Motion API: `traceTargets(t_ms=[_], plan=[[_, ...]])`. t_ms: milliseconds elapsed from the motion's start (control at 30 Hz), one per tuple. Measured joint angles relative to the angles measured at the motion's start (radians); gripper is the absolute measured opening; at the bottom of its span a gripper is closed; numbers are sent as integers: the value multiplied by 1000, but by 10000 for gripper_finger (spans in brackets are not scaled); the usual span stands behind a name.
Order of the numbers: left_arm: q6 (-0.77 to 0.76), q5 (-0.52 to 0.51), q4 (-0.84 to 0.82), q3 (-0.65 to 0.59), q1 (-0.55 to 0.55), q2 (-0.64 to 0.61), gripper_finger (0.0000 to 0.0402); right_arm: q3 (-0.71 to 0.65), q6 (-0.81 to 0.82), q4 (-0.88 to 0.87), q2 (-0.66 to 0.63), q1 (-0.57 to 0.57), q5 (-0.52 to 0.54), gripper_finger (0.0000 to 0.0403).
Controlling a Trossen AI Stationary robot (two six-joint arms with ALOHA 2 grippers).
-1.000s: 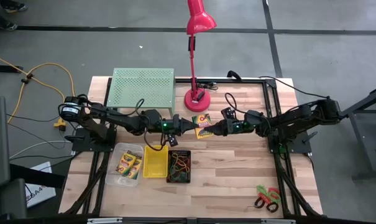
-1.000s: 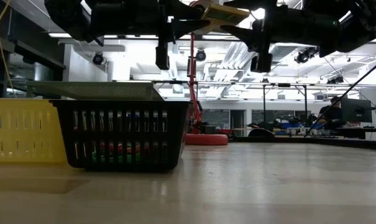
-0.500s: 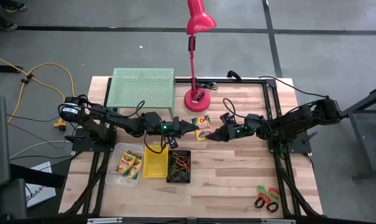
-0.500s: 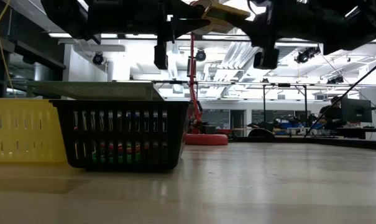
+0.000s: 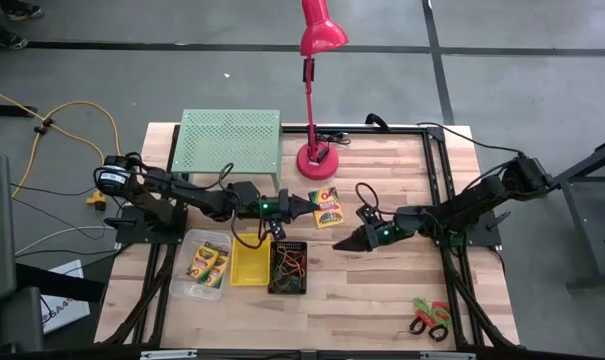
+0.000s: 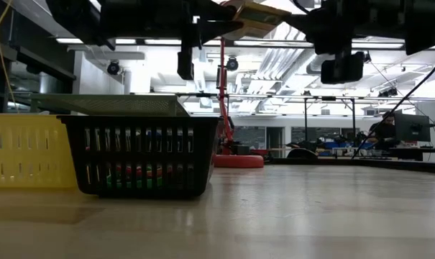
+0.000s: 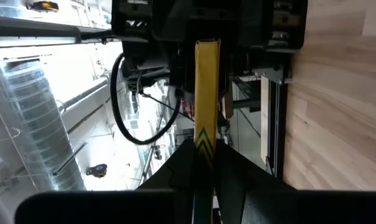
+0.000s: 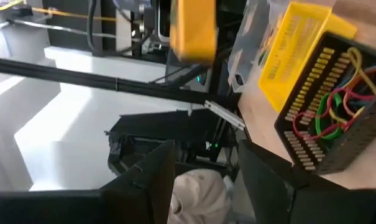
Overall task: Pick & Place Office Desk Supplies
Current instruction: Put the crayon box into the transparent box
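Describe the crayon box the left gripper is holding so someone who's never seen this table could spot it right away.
Start at the red desk lamp at the table's back edge. Just in front of its round base, the left gripper holds a yellow crayon box in the air. The other two crayon boxes lie in the clear bin.

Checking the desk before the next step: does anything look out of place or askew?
Only one thing stands out: a crayon box hangs in the air, pinched edge-on in the left pincer above the table, not in a bin. The right pincer is open and empty nearby. The scissors lie alone near the table's front edge.
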Motion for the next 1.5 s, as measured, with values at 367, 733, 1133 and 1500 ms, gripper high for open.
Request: traceTargets(t_ms=[367, 733, 1133, 1500], plan=[[-74, -414, -33, 0, -125, -1, 33, 0, -81, 1, 0, -3, 14, 165], [-452, -901, -378, 0, -346, -102, 33, 0, -163, -12, -1, -4, 17, 165], [-908, -1103, -693, 0, -606, -374, 34, 0, -188, -50, -1, -5, 17, 166], [-1612, -996, -1148, 0, -781, -591, 35, 0, -218, -53, -1, -5, 17, 166]])
